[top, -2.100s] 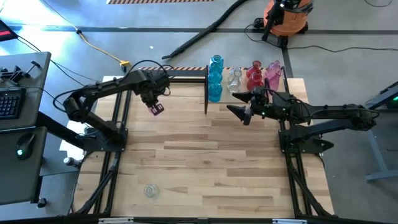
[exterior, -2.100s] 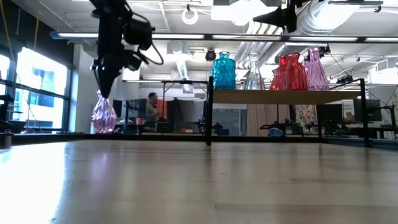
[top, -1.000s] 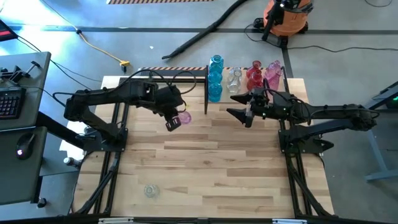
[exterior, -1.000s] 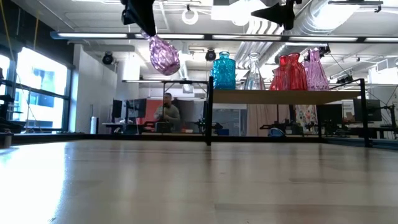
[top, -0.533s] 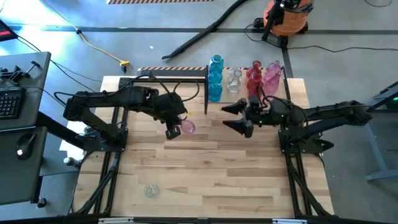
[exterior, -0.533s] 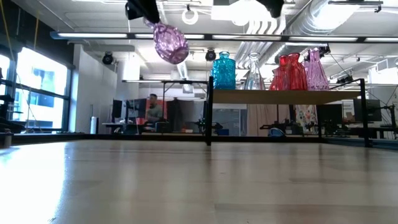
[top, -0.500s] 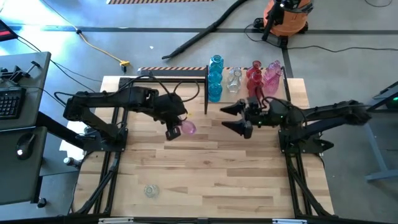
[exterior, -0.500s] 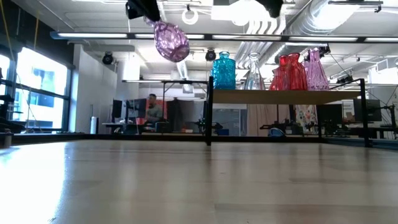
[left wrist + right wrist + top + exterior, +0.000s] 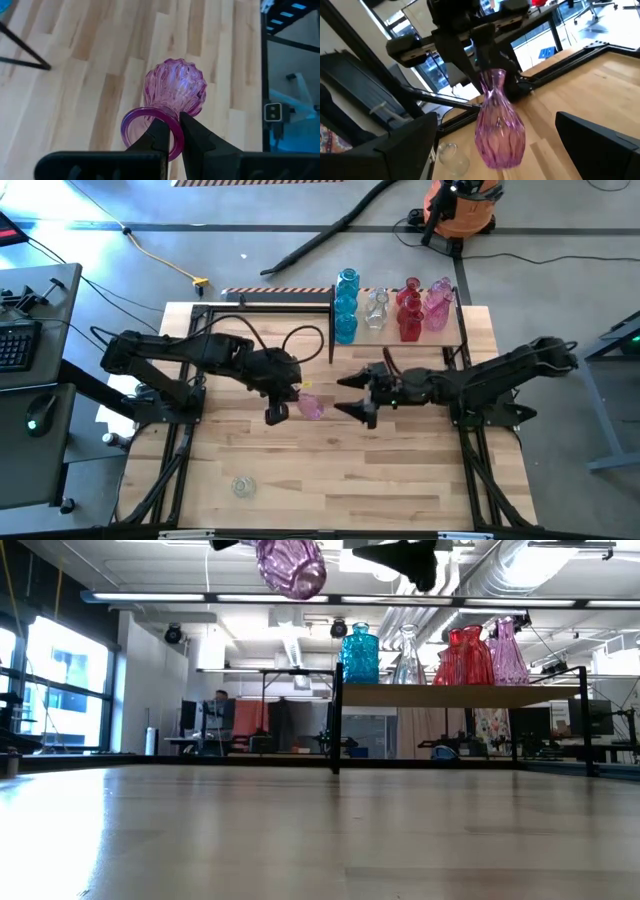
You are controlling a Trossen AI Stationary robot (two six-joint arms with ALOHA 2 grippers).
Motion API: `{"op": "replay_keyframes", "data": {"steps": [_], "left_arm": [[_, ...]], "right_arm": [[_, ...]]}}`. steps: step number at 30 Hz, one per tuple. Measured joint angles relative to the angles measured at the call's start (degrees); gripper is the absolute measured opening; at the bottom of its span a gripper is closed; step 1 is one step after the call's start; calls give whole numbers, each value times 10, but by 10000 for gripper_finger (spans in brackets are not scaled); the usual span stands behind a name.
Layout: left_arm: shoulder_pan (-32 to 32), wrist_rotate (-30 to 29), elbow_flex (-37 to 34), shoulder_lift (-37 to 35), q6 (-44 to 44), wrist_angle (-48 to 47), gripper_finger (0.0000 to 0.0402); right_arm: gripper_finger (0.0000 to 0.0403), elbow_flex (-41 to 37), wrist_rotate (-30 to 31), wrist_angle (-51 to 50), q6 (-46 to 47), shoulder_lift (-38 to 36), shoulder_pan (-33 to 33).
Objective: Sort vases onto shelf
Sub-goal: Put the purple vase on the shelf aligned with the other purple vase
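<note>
A pink ribbed vase [image 9: 311,407] hangs high over the table's middle, with my left gripper [image 9: 285,402] shut on its mouth. In the low view the vase [image 9: 292,565] shows at the top of the picture. My right gripper [image 9: 352,398] is open, points level at the vase from the table's right and stands just short of it; its fingers [image 9: 405,145] frame the vase [image 9: 497,130] without touching it. The shelf [image 9: 390,332] at the far edge carries blue [image 9: 346,305], clear [image 9: 376,308], red [image 9: 410,310] and pink [image 9: 437,302] vases standing on their bases. My left gripper pinches the vase's rim [image 9: 172,131] at the mouth, one finger inside the opening and one outside. The fingers come slanting down from the table's left. The vase hangs below them, neck up and tilted, clear of the table.
A small clear vase [image 9: 241,486] sits on the table near the front left corner. The shelf's black upright [image 9: 331,330] stands at the far middle. Bare wooden tabletop [image 9: 340,470] spreads below both grippers.
My left gripper has carried the pink vase toward the table's near edge and a little to the right, turning as it went; the vase stays lifted clear. My right gripper has come down and toward the left and near edge, closing on the vase, still open.
</note>
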Motion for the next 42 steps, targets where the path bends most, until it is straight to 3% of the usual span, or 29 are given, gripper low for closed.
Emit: {"op": "replay_keyframes", "data": {"steps": [4,12,19,30,42], "left_arm": [[-17,6,0,0,0,11,12],[-36,13,0,0,0,11,12],[-42,11,0,0,-5,12,12],[-42,-6,0,0,0,12,12],[-41,-18,0,0,1,16,12]], "right_arm": [[398,60,-5,-42,-15,45,8],[398,222,-6,-267,-49,130,8],[398,305,-24,-326,-76,187,5],[398,336,-71,-330,-5,232,-13],[398,336,-74,-326,13,239,-16]]}}
